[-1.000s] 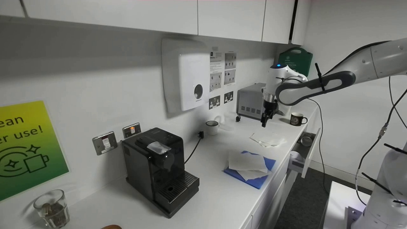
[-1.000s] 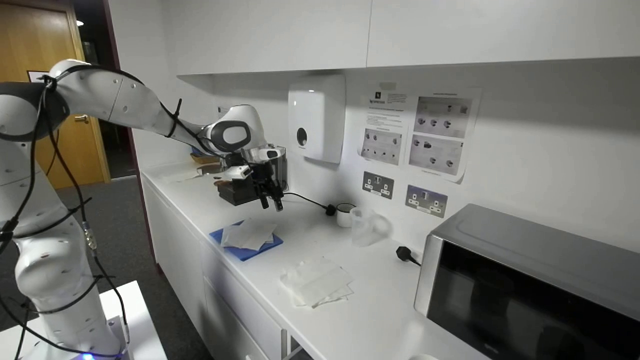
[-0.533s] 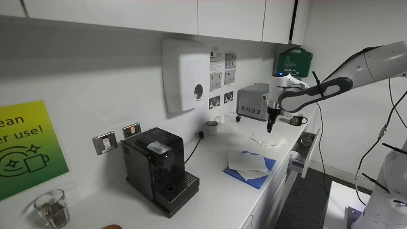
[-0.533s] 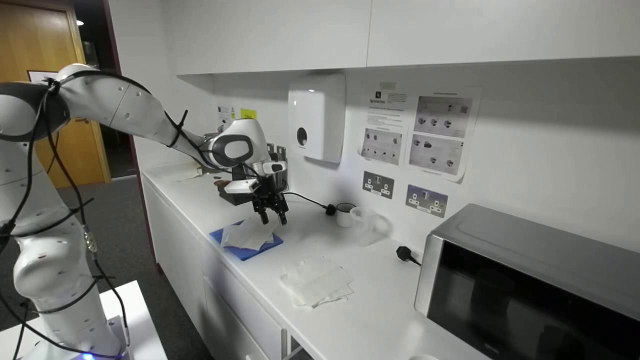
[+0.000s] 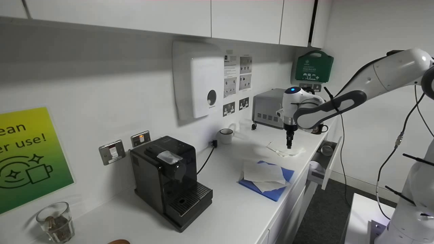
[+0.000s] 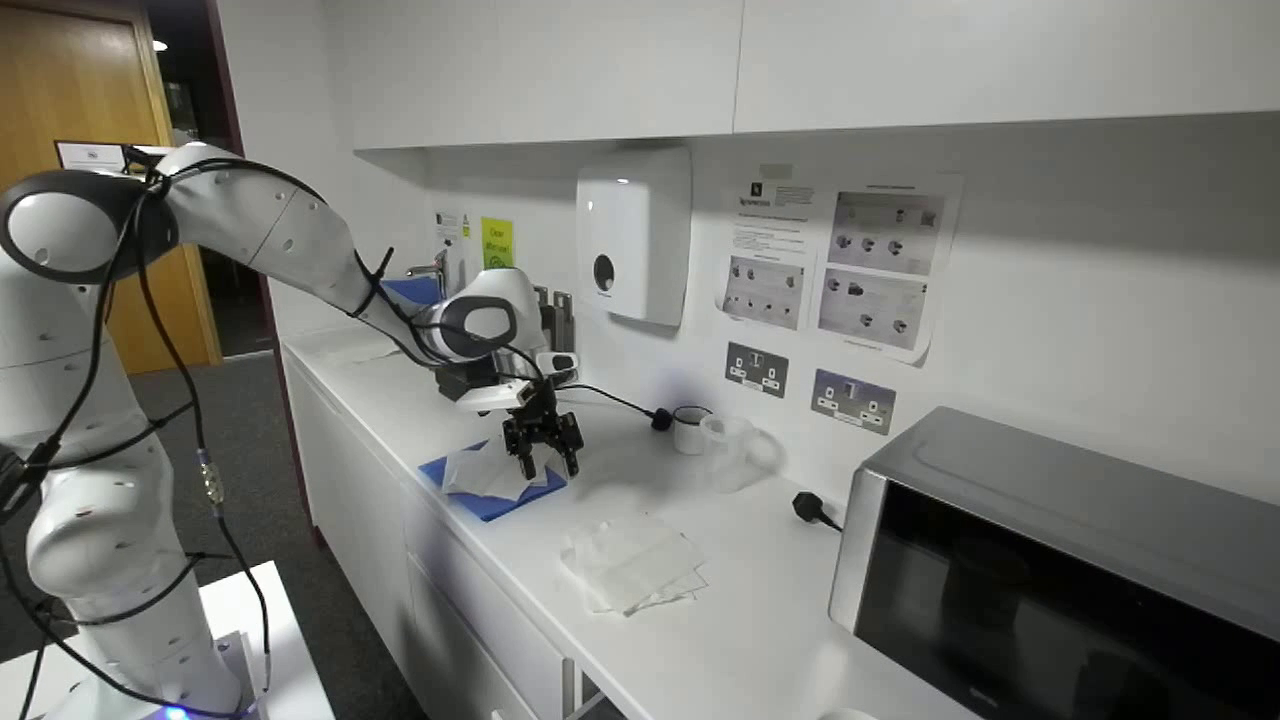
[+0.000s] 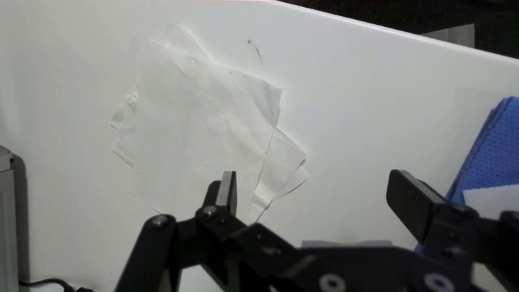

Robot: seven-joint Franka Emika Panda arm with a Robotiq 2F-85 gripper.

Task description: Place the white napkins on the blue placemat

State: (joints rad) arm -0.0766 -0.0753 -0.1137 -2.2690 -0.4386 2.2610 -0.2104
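Observation:
A loose pile of thin white napkins [image 7: 194, 121] lies on the white counter, also visible in both exterior views, where the napkins [image 6: 635, 565] sit on the microwave's side of the blue placemat [image 6: 490, 508]. More white napkins [image 5: 264, 173] rest on the placemat, leaving its blue corners bare. In the wrist view the placemat [image 7: 492, 154] shows at the right edge. My gripper [image 7: 312, 175] is open with nothing between its fingers. Its left finger overlaps the pile's lower edge in that view, and bare counter shows between the fingertips. In an exterior view the gripper [image 6: 550, 472] hangs above the counter.
A black coffee machine [image 5: 162, 183] stands beyond the placemat, and a grey microwave [image 6: 1040, 560] at the opposite end. Near the wall are a white mug [image 6: 688, 434] and a clear jug [image 6: 725, 452]. An open drawer [image 5: 326, 161] juts from the counter front.
My gripper has come down toward the counter and turned a little, so its fingers look more side by side in an exterior view. It stays open. The napkins and placemat have not moved.

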